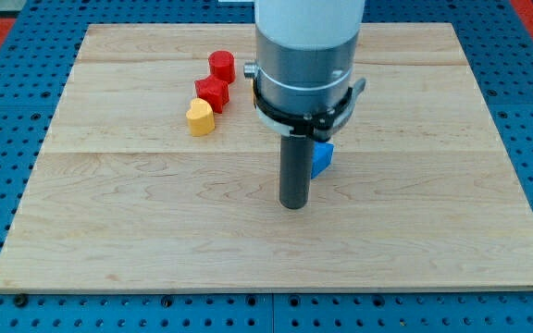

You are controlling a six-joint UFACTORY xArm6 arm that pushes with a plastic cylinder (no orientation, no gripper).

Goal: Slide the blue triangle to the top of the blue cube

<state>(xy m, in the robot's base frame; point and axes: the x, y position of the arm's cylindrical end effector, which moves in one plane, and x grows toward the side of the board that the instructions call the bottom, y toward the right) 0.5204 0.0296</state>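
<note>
The arm's big grey and white body is blocking the middle of the view, and much is sitting hidden behind it. Only a small blue wedge-shaped block [320, 159] is peeking out at the view's right of the dark straight rod, touching or just beside it; this is likely the blue triangle, though most of it is covered. The blue cube is not showing anywhere, so I cannot tell where it is. A sliver of something orange [251, 72] is sticking out at the view's left edge of the arm's collar, too little to name its shape.

My tip [293, 205] is resting on the pale wooden surface [137, 231], just below and to the view's left of the blue piece. The arm carries no jaws, only this rod.

Off to the view's left, well apart from the tip, a red cylinder [221, 66], a red star-like block [212, 93] and a yellow heart-shaped block [201, 117] are sitting in a tight diagonal cluster. The surface's lower half and right side are lying open, with its edges well apart from every block.
</note>
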